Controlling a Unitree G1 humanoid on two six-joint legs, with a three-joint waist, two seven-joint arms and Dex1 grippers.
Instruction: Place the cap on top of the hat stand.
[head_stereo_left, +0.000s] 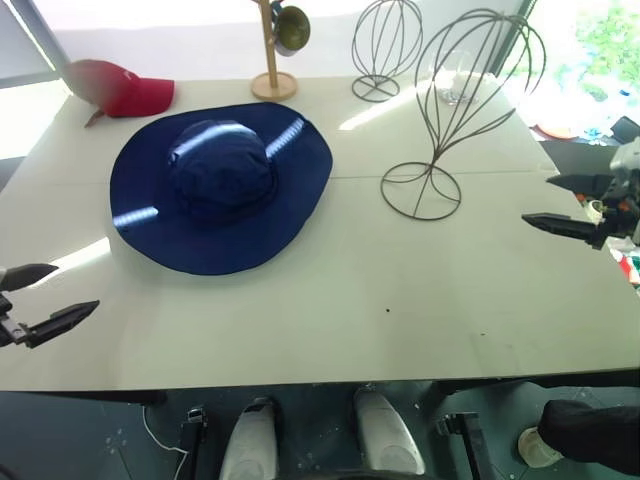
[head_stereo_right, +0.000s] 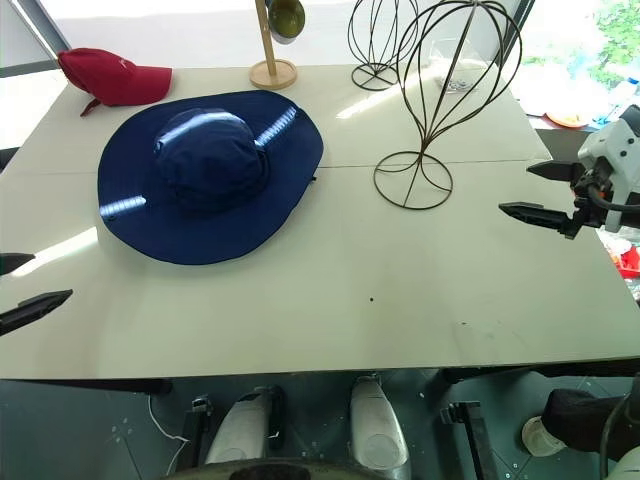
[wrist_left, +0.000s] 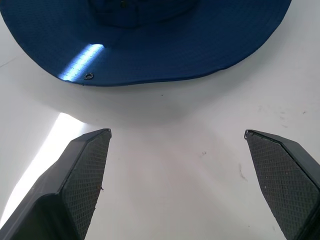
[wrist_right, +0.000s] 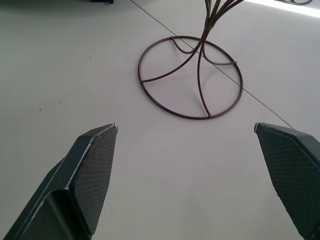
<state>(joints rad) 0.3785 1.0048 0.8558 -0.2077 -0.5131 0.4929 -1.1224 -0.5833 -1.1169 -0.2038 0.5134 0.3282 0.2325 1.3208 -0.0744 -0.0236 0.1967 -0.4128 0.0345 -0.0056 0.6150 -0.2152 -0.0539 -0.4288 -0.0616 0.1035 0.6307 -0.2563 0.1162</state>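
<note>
I have the white table (head_stereo_left: 330, 310) spread out in front of me, and I'll place everything off the cap (head_stereo_left: 220, 185). That navy cap lies flat on the table, crown up, brim spread all round. To the right of the cap, apart from it, the hat stand (head_stereo_left: 455, 110) is upright on its round wire ring base, its head cage bare. Beyond the cap and to its right is the smaller wire stand (head_stereo_left: 385, 45); straight behind the cap is the wooden peg stand (head_stereo_left: 272, 60); behind the cap to its left lies the red baseball cap (head_stereo_left: 125, 90). My left claw (head_stereo_left: 40, 297) hangs near the cap's front-left brim, fingers spread wide, holding nothing. My right claw (head_stereo_left: 560, 203) is far to the cap's right, past the hat stand, also wide open and empty.
</note>
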